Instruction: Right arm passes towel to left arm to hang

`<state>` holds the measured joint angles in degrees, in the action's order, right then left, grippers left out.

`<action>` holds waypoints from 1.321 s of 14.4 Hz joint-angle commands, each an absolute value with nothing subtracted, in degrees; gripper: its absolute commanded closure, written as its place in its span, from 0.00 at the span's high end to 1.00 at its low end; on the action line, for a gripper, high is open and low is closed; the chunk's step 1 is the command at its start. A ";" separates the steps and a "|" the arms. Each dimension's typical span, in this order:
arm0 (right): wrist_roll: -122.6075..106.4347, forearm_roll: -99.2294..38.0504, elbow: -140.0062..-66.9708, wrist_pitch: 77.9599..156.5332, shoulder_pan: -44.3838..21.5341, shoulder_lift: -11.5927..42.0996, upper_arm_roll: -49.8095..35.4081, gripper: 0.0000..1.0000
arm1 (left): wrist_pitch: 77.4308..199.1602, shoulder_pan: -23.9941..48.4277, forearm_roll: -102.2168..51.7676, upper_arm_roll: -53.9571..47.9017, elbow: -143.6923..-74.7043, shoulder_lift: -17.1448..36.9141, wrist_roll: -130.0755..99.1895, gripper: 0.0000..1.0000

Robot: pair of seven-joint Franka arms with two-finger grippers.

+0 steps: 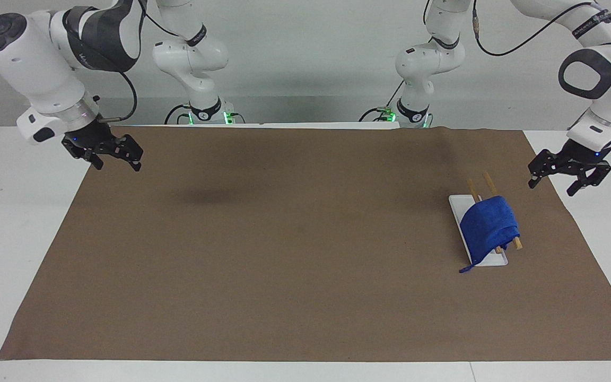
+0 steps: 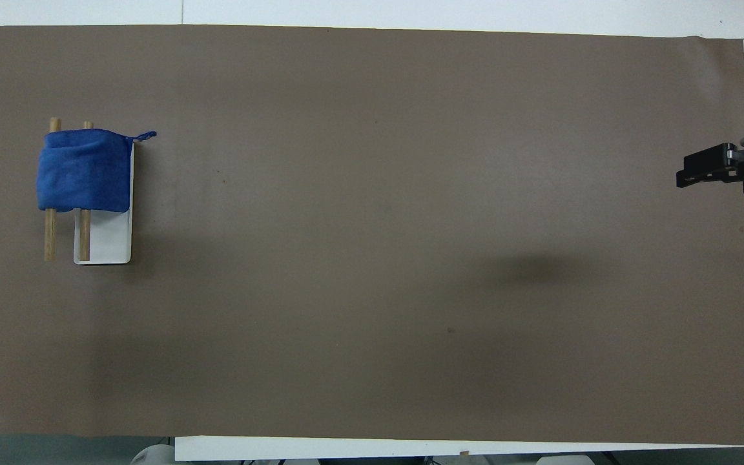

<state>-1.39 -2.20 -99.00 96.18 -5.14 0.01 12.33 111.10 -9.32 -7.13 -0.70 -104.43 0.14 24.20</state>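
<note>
Left gripper (image 1: 569, 178) spread wide and empty over the table edge, right gripper (image 1: 109, 155) spread empty, towel (image 1: 488, 227) draped over rack (image 1: 460, 209), hiding its rods' middles.

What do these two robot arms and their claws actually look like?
Both are glossy white jointed arms with black cables. The right arm has a dark-grey lettered section and a silver wrist ring; the left arm bears a black ring-shaped marking. The right gripper and left gripper are black two-fingered claws.
</note>
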 commanded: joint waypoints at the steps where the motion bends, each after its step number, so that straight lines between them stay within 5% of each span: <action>1: -0.70 -1.05 -99.49 95.36 -5.36 -0.88 12.13 1.00 | 101.81 -5.55 -5.45 -0.44 -99.33 0.88 10.32 1.00; 7: -0.70 -0.97 -99.49 95.36 -5.36 -0.88 12.13 1.00 | 84.57 0.96 -0.17 -0.61 -95.44 -2.54 -1.75 1.00; 13: -0.44 -1.05 -99.93 95.45 -4.66 -0.97 12.22 1.00 | 78.25 2.99 -3.59 0.27 -88.36 1.66 -1.76 1.00; 19: -0.44 -1.05 -99.93 95.36 -4.66 -0.97 12.57 1.00 | 77.34 3.52 -3.60 -0.09 -88.42 2.20 -1.76 1.00</action>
